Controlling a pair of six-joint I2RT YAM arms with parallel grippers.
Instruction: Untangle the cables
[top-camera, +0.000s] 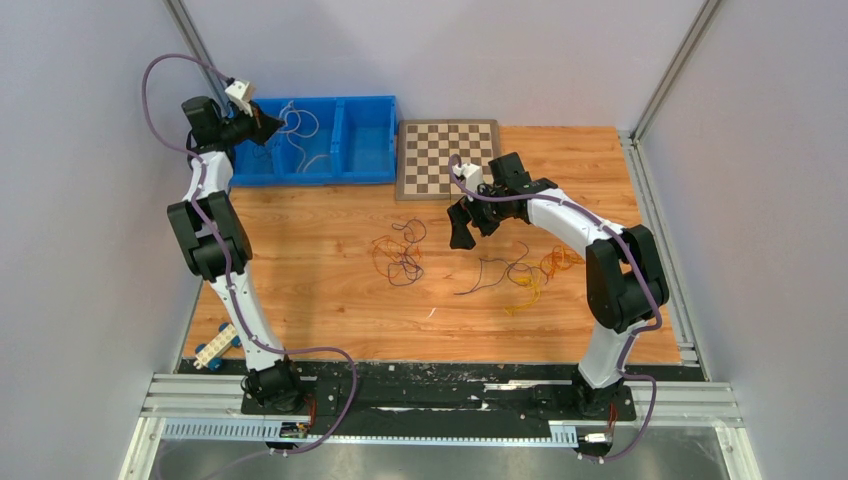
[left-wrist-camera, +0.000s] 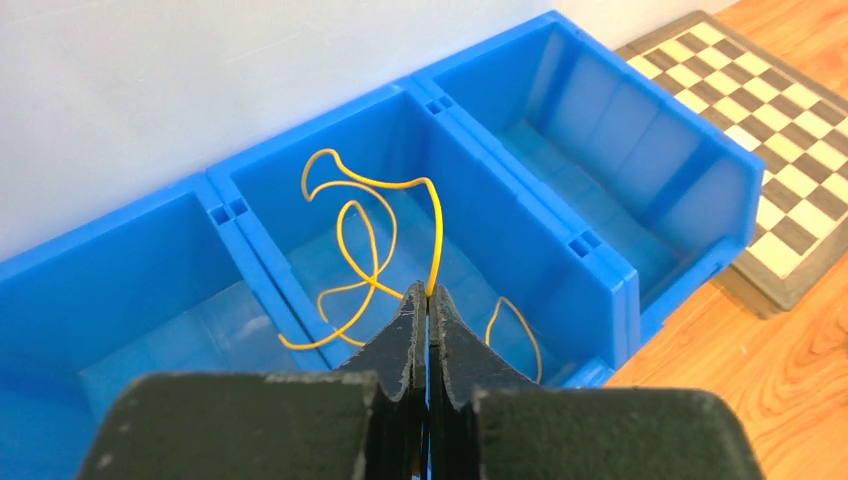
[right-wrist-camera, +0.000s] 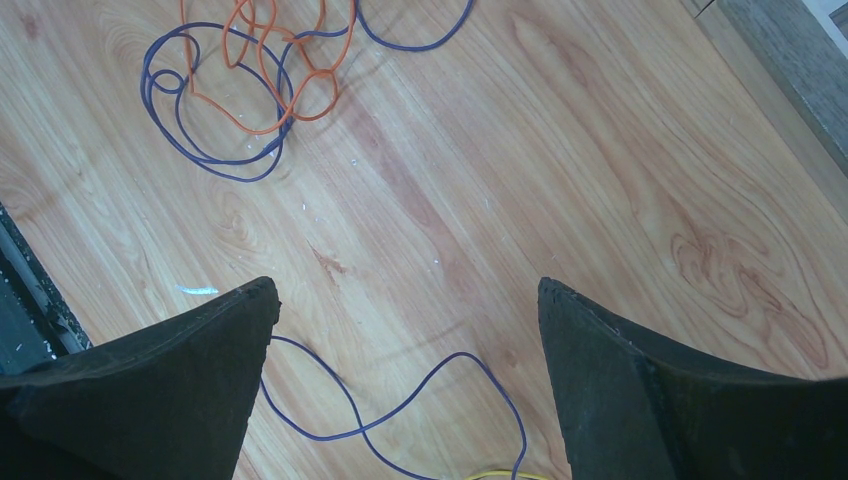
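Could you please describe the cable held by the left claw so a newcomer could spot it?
Start at the blue bin row at the table's far left. Over its middle compartment, the left claw pinches a yellow cable, the only one gripped.

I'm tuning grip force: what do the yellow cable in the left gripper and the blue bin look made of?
The yellow cable looks like thin plastic-sheathed wire, smooth, holding springy loops. The blue bin looks moulded plastic, semi-glossy, with sheen on its walls.

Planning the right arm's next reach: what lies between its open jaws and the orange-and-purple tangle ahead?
Only bare wooden tabletop, per the right wrist view, separates the right gripper from the tangle.
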